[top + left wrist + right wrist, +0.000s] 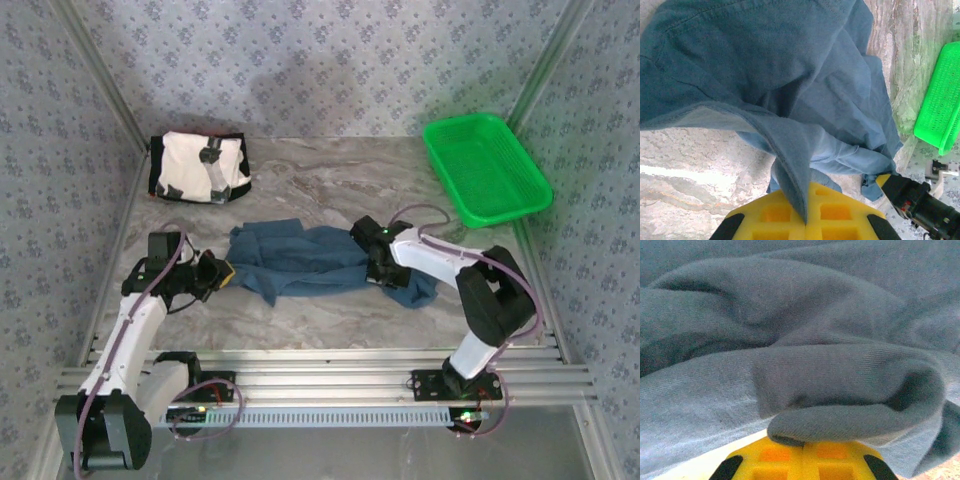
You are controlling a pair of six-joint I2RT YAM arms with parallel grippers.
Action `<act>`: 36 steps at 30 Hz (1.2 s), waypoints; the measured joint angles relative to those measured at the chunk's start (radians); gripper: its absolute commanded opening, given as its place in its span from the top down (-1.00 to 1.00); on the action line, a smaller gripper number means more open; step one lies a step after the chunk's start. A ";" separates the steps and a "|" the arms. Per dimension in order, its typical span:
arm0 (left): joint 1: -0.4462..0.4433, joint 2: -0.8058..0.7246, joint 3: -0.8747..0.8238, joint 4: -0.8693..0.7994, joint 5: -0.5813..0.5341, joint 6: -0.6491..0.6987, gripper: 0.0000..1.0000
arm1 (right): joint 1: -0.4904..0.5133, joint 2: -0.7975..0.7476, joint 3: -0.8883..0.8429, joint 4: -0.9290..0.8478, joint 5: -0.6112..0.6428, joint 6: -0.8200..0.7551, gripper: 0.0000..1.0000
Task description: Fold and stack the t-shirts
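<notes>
Top external view, near edge: both arm bases are bolted to the rail, left arm reaching forward and inward, right arm bent back over the cloth.

Left wrist view: left pincer [805,216] is closed, yellow pads together, with a narrow fold of the teal t-shirt [780,75] nipped between them. The cloth rises from the pads and spreads out, rumpled, over the marbled tabletop [690,175]. The right pincer [888,183] shows at the shirt's other end, its yellow tip against the fabric.

Right wrist view: right pincer [803,454] is closed; a rolled fold of the teal t-shirt [815,340] sits clamped at the pad tips, with more bunched cloth behind it.

Top external view, mid-table: teal t-shirt [300,258] lies crumpled in a long strip across the middle of the tabletop [330,320], stretched between the left pincer [215,272] at its left end and the right pincer [378,266] near its right end. A small part of the cloth lies past the right pincer, beside the right arm.

Far side: cream-white t-shirt [195,165], black-edged with small dark patches, lies folded in the far left corner, well apart from the teal one. Green basket [485,170] stands at the far right, flat on the tabletop near the wall; its edge is visible in the left wrist view [940,115].
</notes>
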 measured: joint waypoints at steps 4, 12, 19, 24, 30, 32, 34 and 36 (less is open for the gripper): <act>0.002 0.000 0.000 0.000 0.000 0.000 1.00 | -0.026 -0.087 -0.001 -0.017 -0.050 -0.057 1.00; 0.035 0.089 0.291 -0.035 0.011 0.006 1.00 | -0.146 -0.299 0.220 -0.120 -0.238 -0.242 1.00; 0.076 0.229 0.838 -0.032 0.022 0.034 1.00 | -0.373 -0.369 0.642 -0.142 -0.423 -0.375 1.00; 0.089 0.394 1.211 -0.030 0.039 0.015 1.00 | -0.563 -0.301 0.910 -0.149 -0.585 -0.397 1.00; 0.094 0.627 1.708 -0.130 0.029 0.020 1.00 | -0.640 -0.182 1.129 -0.118 -0.742 -0.375 1.00; 0.096 0.686 1.869 -0.169 0.027 0.027 1.00 | -0.660 -0.180 1.139 -0.108 -0.786 -0.353 1.00; 0.098 0.710 1.977 -0.193 0.027 0.034 1.00 | -0.673 -0.191 1.139 -0.101 -0.829 -0.331 1.00; 0.098 0.702 2.027 -0.204 0.027 0.041 1.00 | -0.679 -0.215 1.130 -0.089 -0.871 -0.305 1.00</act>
